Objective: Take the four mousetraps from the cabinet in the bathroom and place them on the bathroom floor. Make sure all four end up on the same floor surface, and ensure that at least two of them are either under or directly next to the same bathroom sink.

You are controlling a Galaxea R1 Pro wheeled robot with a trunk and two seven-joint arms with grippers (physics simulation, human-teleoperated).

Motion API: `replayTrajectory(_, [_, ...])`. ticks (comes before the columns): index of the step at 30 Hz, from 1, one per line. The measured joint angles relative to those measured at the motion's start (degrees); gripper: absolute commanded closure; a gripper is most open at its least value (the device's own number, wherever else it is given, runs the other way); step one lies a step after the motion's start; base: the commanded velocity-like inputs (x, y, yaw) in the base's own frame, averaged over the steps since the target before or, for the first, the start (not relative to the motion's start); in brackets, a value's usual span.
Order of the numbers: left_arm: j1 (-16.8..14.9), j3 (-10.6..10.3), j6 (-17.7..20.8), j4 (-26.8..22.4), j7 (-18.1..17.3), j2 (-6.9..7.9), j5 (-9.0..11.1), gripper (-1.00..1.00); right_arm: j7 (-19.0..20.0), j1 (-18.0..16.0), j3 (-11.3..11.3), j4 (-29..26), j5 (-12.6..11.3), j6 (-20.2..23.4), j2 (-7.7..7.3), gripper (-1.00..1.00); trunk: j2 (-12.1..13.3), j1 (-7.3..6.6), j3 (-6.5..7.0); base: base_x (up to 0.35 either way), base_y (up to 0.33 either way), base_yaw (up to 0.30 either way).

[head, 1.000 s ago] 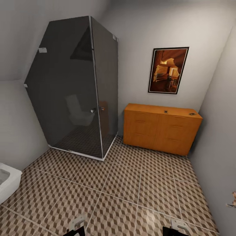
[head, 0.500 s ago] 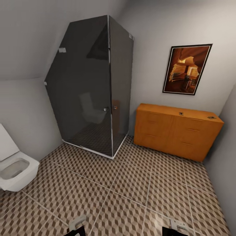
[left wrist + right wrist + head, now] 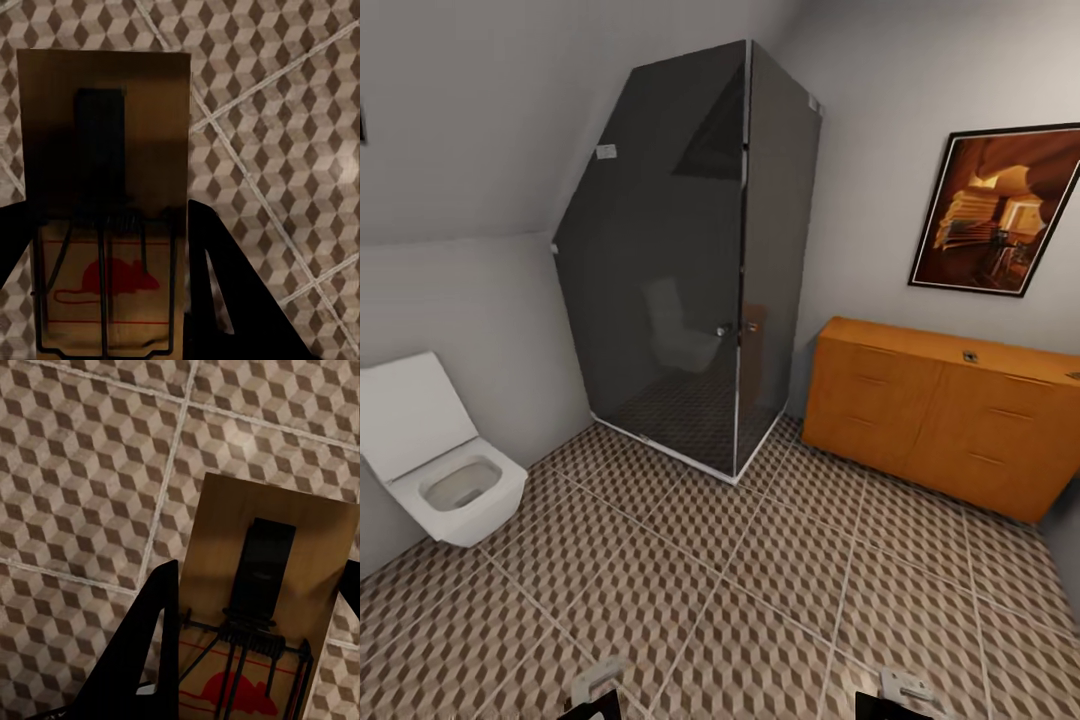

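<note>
Currently carrying two mousetraps across the bathroom floor (image 3: 760, 580)

Broad tiled floor lies open ahead, bounded by the dark shower enclosure (image 3: 700, 260), the cabinet (image 3: 950, 420) along the far wall with a further mousetrap (image 3: 969, 355) on its top, and the toilet (image 3: 445, 465); no sink is in sight. Left claw (image 3: 112, 285) is clamped on a mousetrap (image 3: 105, 187), right claw (image 3: 255, 660) on another mousetrap (image 3: 270, 600), both held above tiles. Best, I judge, to keep both boards level, find the sink, then set them down beside it, well clear of the glass edge
</note>
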Motion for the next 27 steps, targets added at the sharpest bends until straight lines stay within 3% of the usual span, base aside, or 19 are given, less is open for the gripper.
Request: replayTrajectory(27, [0.1, 0.0, 0.0, 0.0, 0.1, -0.02, 0.0, 1.0, 0.0, 0.0, 0.0, 0.0, 0.0, 0.0, -0.1, 1.0, 0.0, 0.0, -0.79, 0.0, 0.0, 0.272])
